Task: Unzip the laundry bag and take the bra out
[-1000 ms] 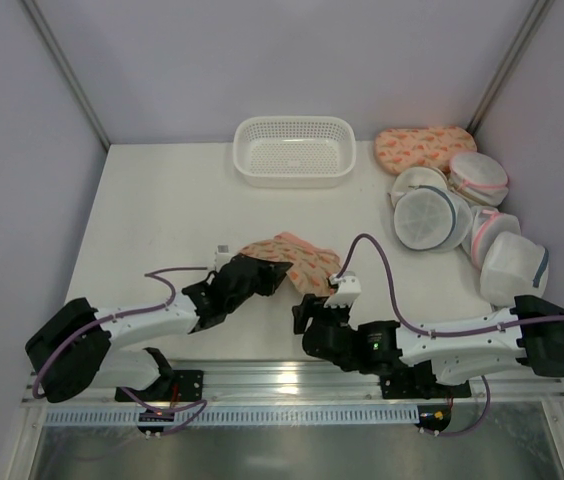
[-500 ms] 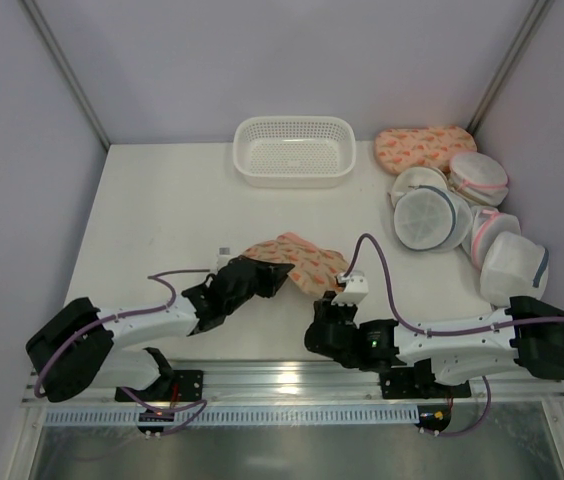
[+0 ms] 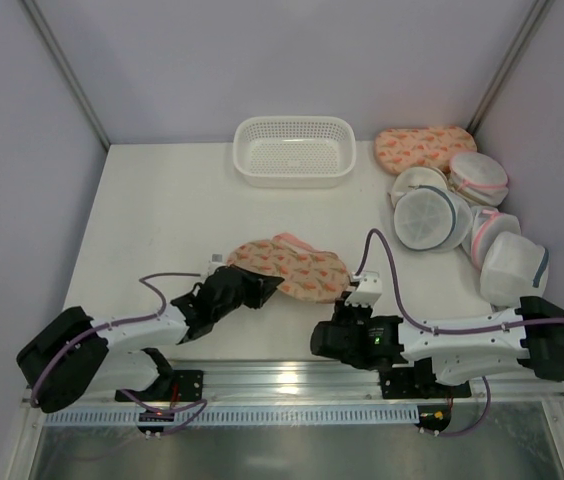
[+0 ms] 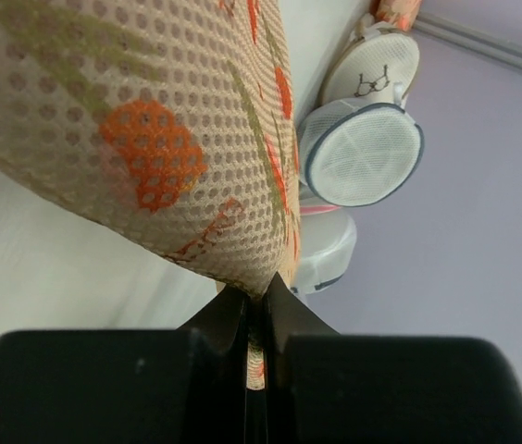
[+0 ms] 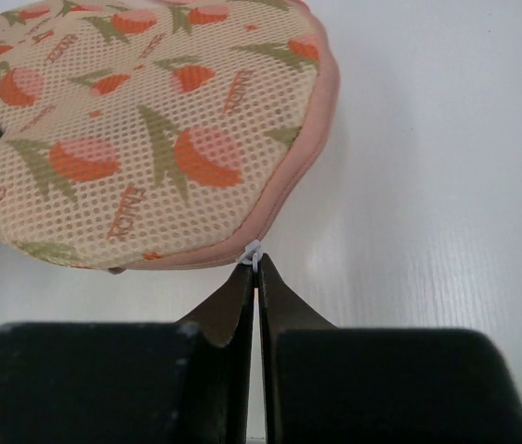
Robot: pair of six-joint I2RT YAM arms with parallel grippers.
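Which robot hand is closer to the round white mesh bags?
Right. The right gripper holds the peach printed laundry bag's side facing those round white mesh bags; the left gripper, the opposite side.

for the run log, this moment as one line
left pincer: shut on edge of cream-peach orange-print mesh laundry bag | right pincer: shut on small white zipper pull | bag: no opening seen

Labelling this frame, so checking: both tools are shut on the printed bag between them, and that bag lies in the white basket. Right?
Not quite. The left tool and right tool are shut on the bag, but it is held above the table, nearer the arms than the basket, which is empty. The top view shows this.
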